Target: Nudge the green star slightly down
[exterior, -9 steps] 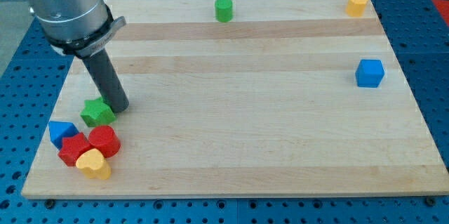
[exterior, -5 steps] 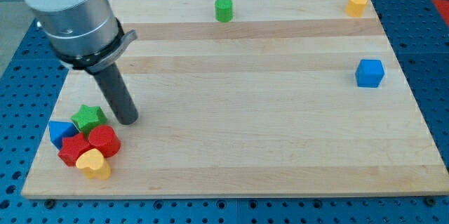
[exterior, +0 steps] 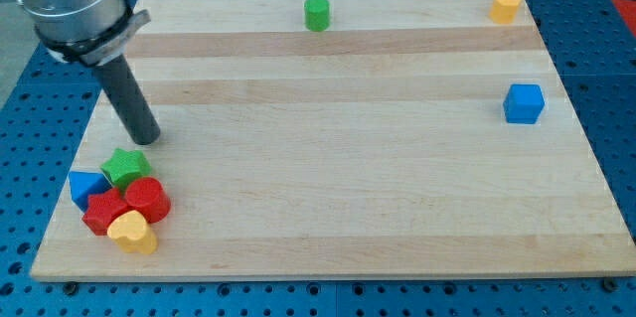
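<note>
Board (exterior: 348, 178) of pale wood, blue pegboard (exterior: 606, 79) around

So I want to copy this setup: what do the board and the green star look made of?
The board looks like light wood, matt, with lengthwise plank bands and grain. The green star looks like moulded plastic or painted wood, uniform in colour with a slight sheen; I can't tell which.
</note>
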Robot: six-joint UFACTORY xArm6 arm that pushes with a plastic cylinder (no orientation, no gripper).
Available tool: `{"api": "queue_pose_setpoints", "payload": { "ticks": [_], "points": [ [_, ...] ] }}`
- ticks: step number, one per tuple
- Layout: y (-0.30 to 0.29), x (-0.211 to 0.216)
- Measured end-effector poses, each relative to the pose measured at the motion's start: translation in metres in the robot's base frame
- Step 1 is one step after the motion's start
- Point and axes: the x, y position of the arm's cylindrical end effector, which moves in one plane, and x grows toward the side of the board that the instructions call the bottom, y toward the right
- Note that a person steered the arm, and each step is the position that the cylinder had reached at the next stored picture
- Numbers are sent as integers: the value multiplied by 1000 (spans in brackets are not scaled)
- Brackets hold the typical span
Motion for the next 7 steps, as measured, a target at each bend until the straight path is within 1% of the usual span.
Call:
{"api": "queue_pose_setpoints", "payload": {
  "ticks": [2,3,5,6,7],
  "points": [
    [-7,3],
    [-6,12],
    [-6,49],
    [6,50],
    [37,21]
  ]
}}
